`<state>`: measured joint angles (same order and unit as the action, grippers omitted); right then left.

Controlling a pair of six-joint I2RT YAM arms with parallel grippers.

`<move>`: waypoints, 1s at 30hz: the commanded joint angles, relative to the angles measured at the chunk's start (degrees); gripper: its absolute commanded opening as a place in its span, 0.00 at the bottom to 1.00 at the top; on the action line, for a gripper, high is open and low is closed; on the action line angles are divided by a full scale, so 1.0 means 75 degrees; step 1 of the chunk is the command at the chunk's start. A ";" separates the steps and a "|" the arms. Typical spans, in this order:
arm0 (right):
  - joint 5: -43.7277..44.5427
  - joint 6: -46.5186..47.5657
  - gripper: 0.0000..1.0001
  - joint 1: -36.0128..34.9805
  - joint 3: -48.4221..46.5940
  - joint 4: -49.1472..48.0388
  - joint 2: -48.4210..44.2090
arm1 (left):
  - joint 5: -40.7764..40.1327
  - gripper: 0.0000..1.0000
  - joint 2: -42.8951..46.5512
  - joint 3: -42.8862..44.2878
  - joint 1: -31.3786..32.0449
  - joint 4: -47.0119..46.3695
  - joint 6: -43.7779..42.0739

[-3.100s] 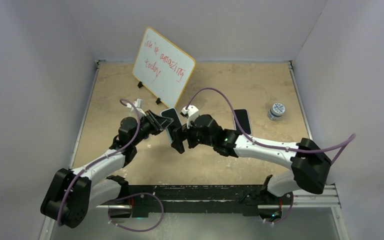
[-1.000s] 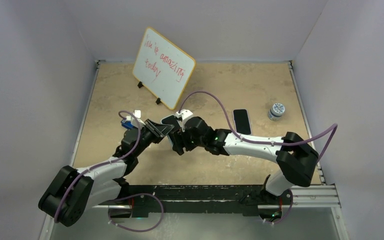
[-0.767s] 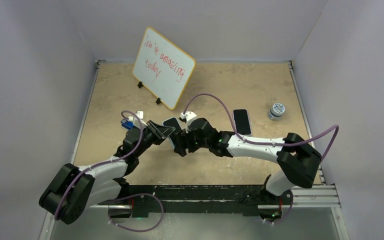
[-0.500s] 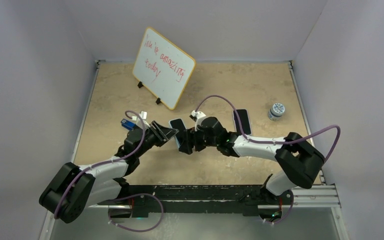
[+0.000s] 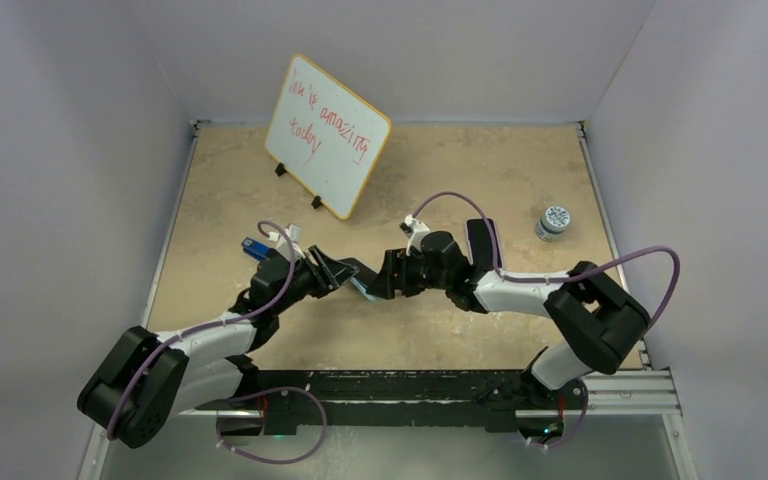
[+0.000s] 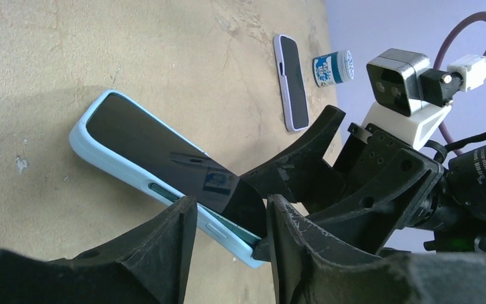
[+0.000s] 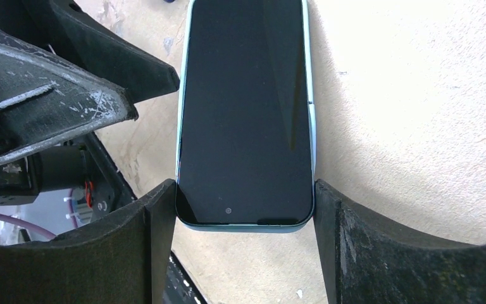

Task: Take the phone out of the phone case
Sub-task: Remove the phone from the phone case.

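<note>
Rightward and lower now, the phone (image 7: 245,107) is near the counter's (image 5: 480,160) middle, my right gripper (image 7: 245,197) clamped across its sides; my left gripper (image 6: 229,206) I cannot tell. Likely rigid, slick; peel the softer case (image 6: 83,135) at a corner.

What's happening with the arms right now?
Both arms are working on one phone, still seated in its light blue case. The right gripper clamps one end across its width. The left gripper sits at a long edge; whether it grips there is unclear.
</note>
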<state>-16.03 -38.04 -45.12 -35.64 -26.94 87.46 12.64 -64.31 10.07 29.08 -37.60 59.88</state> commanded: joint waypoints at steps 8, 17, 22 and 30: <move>-0.0551 -0.0474 0.00 0.0011 -0.0043 -0.1067 0.0376 | -0.0034 0.46 0.0913 -0.0174 0.0060 0.0839 0.0003; -0.0622 -0.0707 0.00 0.0021 0.0042 -0.1603 0.0664 | -0.0701 0.44 0.1440 -0.0593 0.0204 0.1051 0.0654; -0.0591 -0.0708 0.00 0.0013 0.0081 -0.1666 0.0655 | -0.0662 0.43 0.0575 -0.0958 0.0267 -0.0556 0.1339; -0.0616 -0.0766 0.00 0.0020 0.0166 -0.1802 0.0632 | -0.0651 0.35 -0.0487 -0.0897 0.0439 -0.1528 0.1547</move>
<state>-19.05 -42.63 -44.80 -34.54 -35.44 92.77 8.47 -66.26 3.40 31.68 -41.45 69.65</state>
